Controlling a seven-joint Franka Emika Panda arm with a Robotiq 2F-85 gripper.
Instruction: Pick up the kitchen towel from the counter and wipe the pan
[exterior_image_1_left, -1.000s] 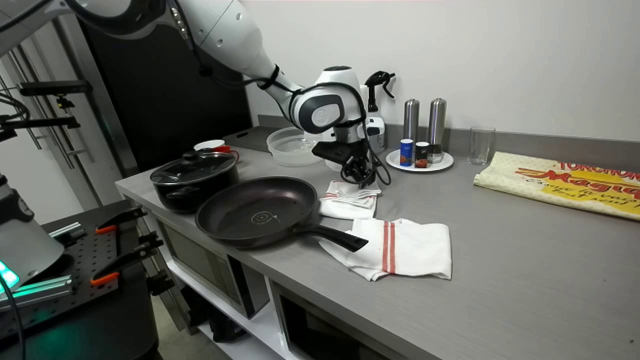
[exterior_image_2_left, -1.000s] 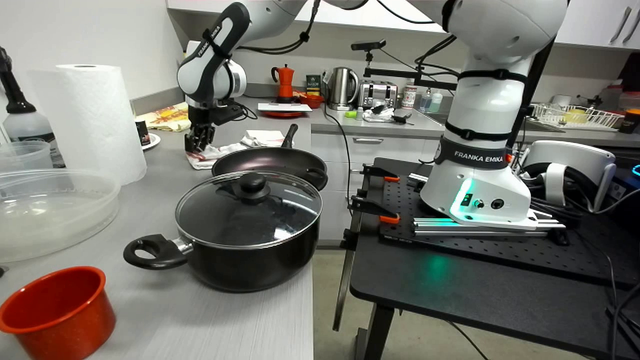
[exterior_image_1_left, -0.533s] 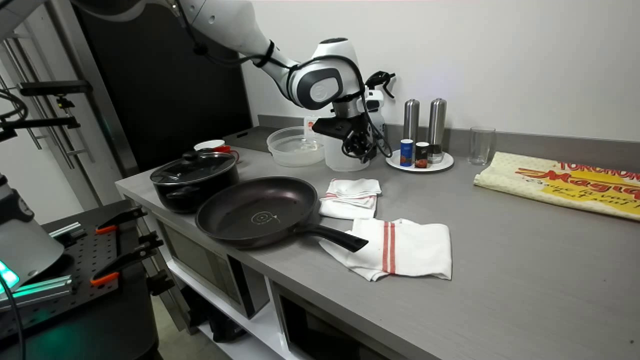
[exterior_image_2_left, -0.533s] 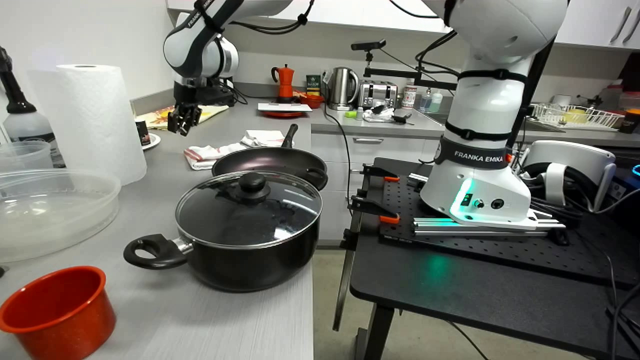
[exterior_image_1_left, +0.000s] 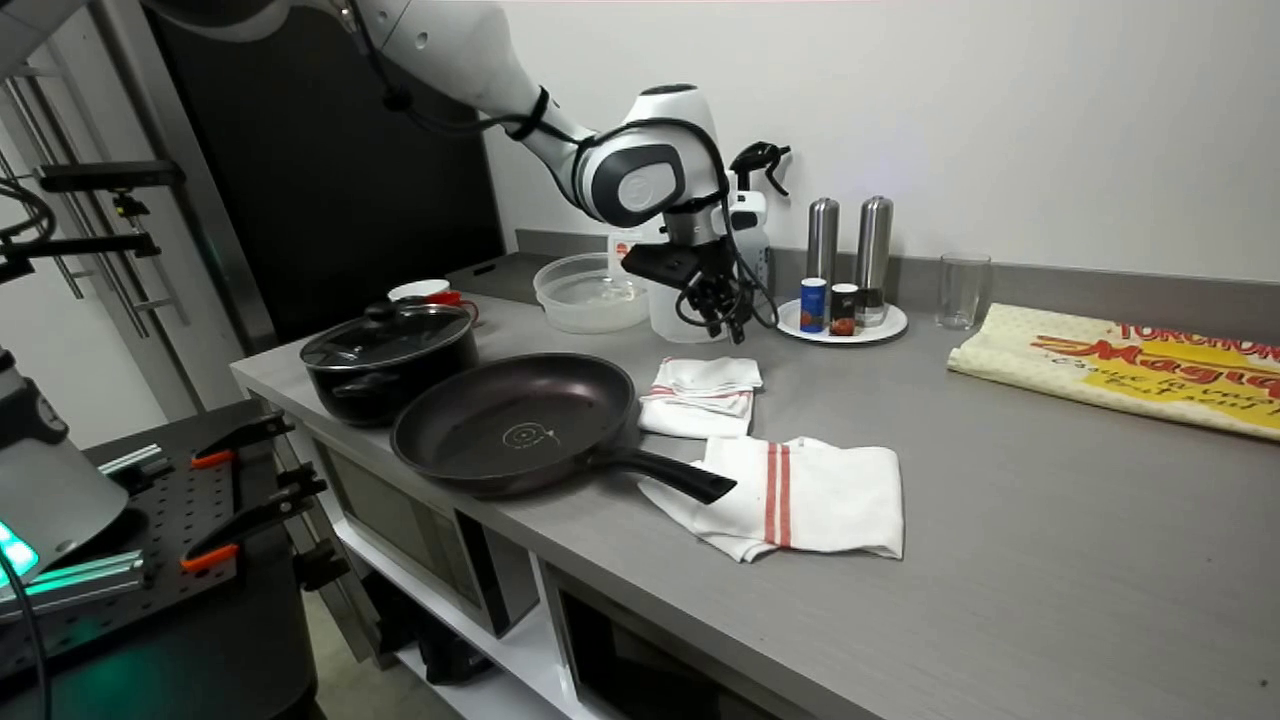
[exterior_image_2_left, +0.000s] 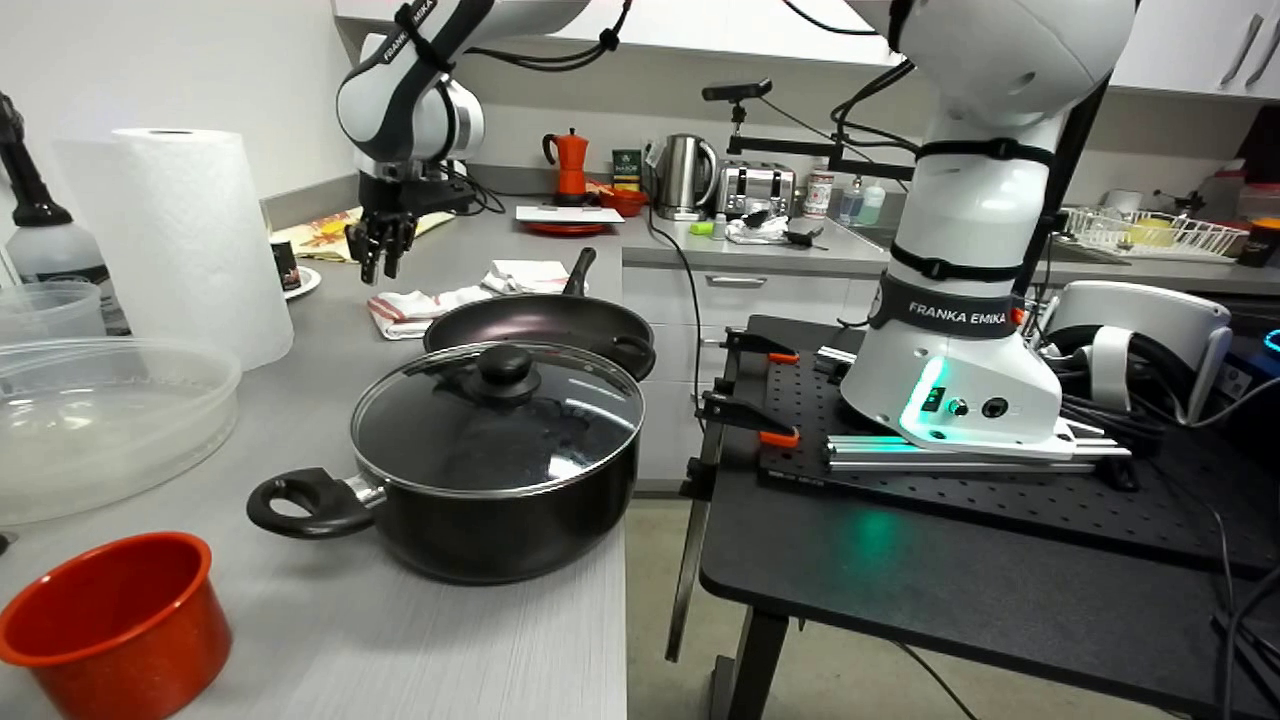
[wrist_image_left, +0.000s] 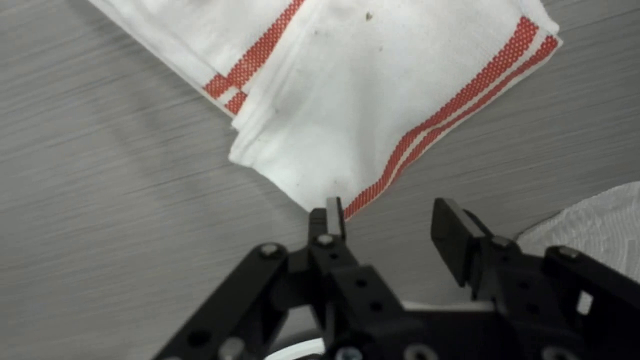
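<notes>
- While the tool (wrist_image_left: 390, 217) hangs above the grey table (exterior_image_1_left: 1060, 540), its two black fingers (wrist_image_left: 450, 240) stand well apart in the wrist view, with the table's surface showing between them; it holds nothing.
- Below it lies a folded white kitchen towel (exterior_image_1_left: 702, 392) with red stripes, flat on the table; in both exterior views a clear gap separates cloth and fingers.
- In the wrist view, one corner of that towel points toward the tool — its very end hidden behind one finger — and a double red stripe runs along one edge.
- A second folded towel (exterior_image_1_left: 825, 500), also white, with two red stripes across it, lies close to the first, nearer the front in an exterior view.
- The black frying pan (exterior_image_1_left: 530, 410) sits upright beside the towels, near the table's edge. Its handle (exterior_image_1_left: 672, 474) overlaps the second towel from this angle; whether they touch is unclear.
- Just beside the pan stands a black pot (exterior_image_2_left: 510, 540) with its glass lid (exterior_image_2_left: 430, 430) on.
- Toward the wall (exterior_image_1_left: 1100, 130), a white plate (exterior_image_1_left: 893, 328) carries two small canisters (exterior_image_1_left: 813, 305), with two steel mills (exterior_image_1_left: 822, 240) behind them; near it are a drinking glass (exterior_image_1_left: 962, 290) and a folded yellow printed cloth (exterior_image_1_left: 1150, 375).
- In an exterior view, a paper towel roll (exterior_image_2_left: 205, 250) also stands on the table.
</notes>
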